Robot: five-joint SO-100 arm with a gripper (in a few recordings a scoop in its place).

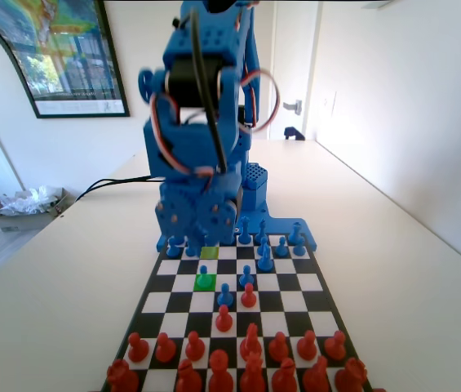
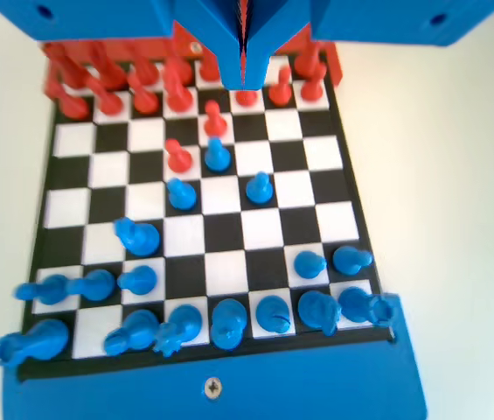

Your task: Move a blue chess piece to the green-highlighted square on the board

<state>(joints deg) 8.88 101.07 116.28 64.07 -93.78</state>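
Bright daylight floods both views, washing out the white table [image 1: 393, 245] at right; the wrist view is softly blurred.

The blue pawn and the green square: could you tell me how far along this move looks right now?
Done, it seems: a blue chess piece stands on the green-highlighted square of the board, upright and free of the arm. In hand: nothing; in the wrist view the gripper hangs above the board with its jaws together and nothing between them. Left: at most parking the arm.
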